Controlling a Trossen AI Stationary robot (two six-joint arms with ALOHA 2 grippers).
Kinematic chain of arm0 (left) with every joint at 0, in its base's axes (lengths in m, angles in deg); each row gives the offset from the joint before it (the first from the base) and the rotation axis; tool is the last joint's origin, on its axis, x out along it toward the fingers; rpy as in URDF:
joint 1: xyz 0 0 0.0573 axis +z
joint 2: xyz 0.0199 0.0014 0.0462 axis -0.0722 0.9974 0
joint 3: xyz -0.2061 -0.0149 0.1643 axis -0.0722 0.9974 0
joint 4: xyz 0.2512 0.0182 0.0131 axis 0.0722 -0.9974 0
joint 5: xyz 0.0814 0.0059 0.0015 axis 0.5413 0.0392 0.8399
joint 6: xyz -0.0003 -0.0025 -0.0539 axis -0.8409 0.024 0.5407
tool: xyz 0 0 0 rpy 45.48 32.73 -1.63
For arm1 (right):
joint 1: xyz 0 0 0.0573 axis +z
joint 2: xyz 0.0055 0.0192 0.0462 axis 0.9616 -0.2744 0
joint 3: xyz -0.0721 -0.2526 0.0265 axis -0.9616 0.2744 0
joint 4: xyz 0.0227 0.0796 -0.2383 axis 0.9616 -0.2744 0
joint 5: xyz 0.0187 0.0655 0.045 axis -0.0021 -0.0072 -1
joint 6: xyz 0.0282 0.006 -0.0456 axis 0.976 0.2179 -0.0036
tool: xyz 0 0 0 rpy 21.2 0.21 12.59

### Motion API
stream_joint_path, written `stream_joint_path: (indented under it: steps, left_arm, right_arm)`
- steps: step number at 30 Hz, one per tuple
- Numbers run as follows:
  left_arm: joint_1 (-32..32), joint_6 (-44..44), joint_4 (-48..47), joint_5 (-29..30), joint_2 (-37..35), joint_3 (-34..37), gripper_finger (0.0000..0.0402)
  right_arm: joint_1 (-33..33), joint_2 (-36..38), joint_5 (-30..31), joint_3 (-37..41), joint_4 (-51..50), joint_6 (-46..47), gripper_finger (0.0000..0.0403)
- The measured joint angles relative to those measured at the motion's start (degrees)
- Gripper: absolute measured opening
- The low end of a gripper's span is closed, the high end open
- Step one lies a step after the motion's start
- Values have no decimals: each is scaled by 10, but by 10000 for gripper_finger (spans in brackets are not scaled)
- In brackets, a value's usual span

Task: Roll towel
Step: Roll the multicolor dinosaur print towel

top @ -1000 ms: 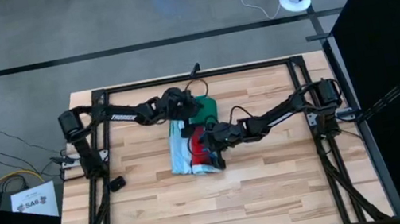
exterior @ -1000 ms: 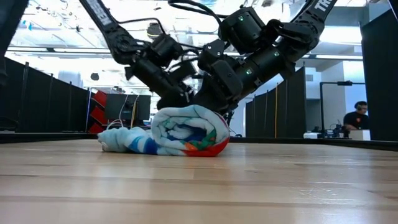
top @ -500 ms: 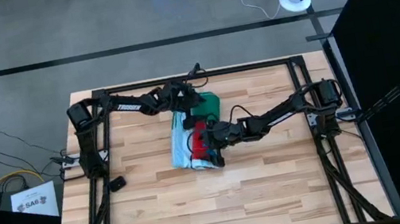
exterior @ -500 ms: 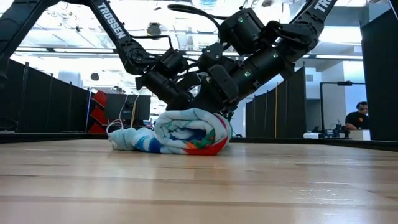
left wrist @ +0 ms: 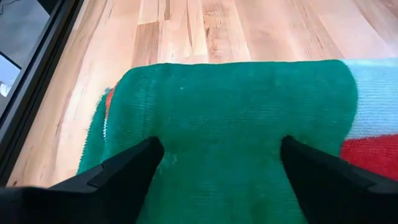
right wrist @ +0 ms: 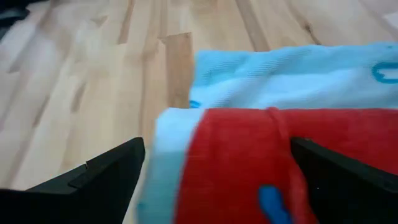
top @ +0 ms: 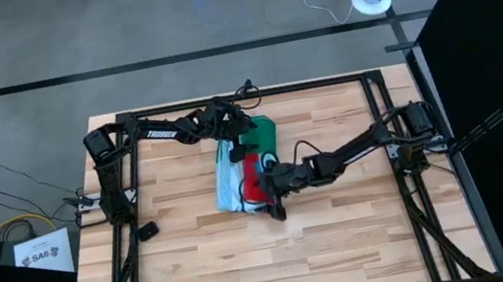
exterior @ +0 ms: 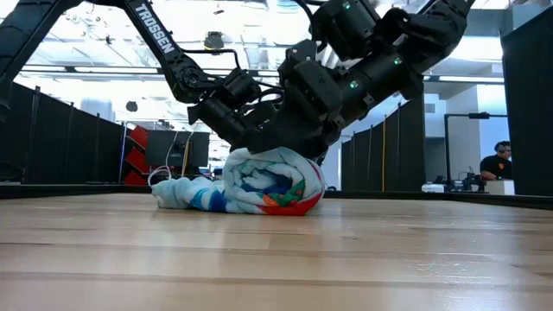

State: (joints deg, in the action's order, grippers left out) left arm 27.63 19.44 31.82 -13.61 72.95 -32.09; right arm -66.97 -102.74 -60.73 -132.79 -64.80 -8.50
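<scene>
1. The wooden table (top: 348,237) carried everything, inside a black frame (top: 225,99) that ran round its edges; no container stood on it.
2. The towel (top: 237,179) lay near the table's middle as a thick roll, with a flatter light-blue part trailing off one side in the low view (exterior: 186,194) and a green end toward the far edge.
3. The left gripper (top: 240,135) sat at the green end, fingers (left wrist: 124,168) spread wide apart over the cloth, pressing on it.
4. The right gripper (top: 274,186) sat over the red-and-blue end of the roll, fingers (right wrist: 106,174) likewise spread wide either side of it.
5. A small black object (top: 147,229) lay near the left edge.
</scene>
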Motion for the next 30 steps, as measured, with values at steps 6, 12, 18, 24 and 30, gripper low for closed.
stream_joint_path:
  steps: [6, 12, 18, 24, 30]
  left_arm:
    - [0, -1, -10, 0, 0, 0, 324]
    - [0, -5, -12, 0, 0, 1, 324]
    - [0, -5, -12, 0, 0, 1, 324]
    - [9, -2, -3, 66, 1, 0, 324]
    - [9, -3, -3, 71, 1, 1, 324]
  right_arm:
    - [20, 0, 14, 0, -3, 31, 377]
    - [43, 0, 19, 0, -5, 66, 377]
    - [77, 0, 59, -1, -5, 91, 377]
    - [115, -6, 53, -22, -21, 87, 377]
    - [105, 1, 179, -42, -17, -7, 377]
